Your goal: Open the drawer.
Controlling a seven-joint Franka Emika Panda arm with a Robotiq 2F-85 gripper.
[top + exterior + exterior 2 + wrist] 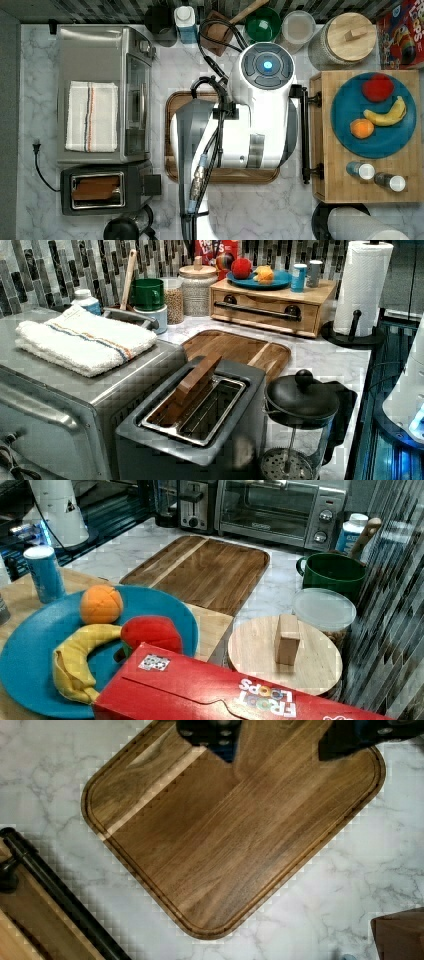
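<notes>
One drawer [30, 900] lies beside open claw [277, 742]

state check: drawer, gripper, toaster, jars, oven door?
drawer: shut, front flush with its box
gripper: open, above the dark wooden tray, holding nothing
toaster: brown slab leaning in the slot
wooden-lid jar: lidded
toaster oven: door shut

The red cereal box [235, 690] reads "FROOT LOOPS".
</notes>
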